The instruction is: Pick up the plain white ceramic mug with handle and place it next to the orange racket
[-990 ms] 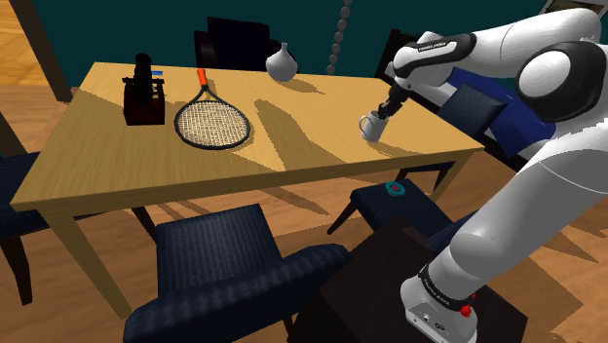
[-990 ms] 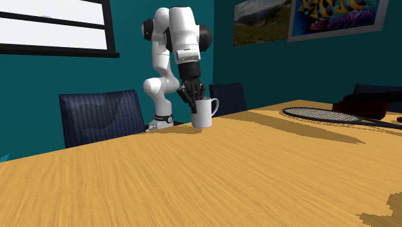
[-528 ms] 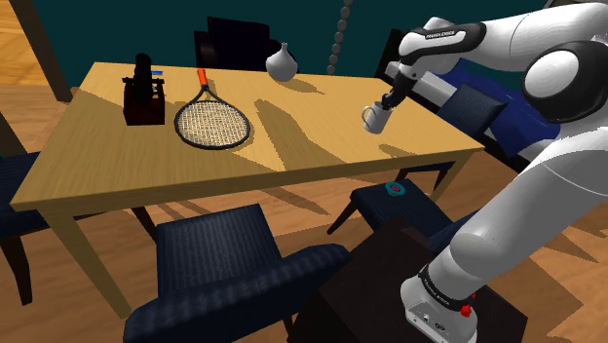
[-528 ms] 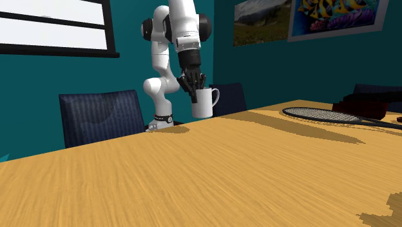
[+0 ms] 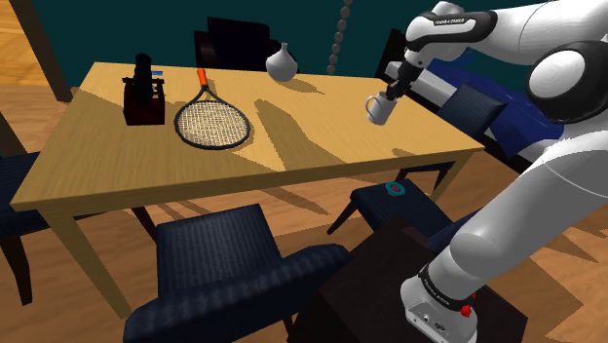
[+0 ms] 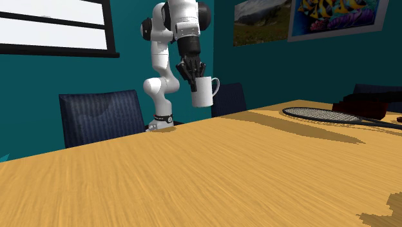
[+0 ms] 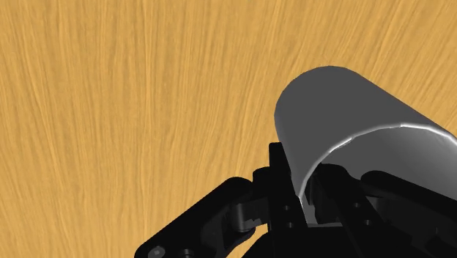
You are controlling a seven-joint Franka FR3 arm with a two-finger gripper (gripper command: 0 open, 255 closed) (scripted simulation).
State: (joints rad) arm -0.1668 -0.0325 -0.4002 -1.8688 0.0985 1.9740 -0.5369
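The white mug (image 5: 379,109) is pinched at its rim by the end effector (image 5: 392,95). It has been lifted higher off the tabletop (image 5: 292,146) than before and is held well apart from the orange-handled racket (image 5: 211,122), which has stayed put.

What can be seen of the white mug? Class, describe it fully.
The mug is plain white and cylindrical, with a loop handle on the side away from the pincer. It hangs nearly upright in the air, open end up, above the wooden table. Only the black pincer touches it, shut on its rim.
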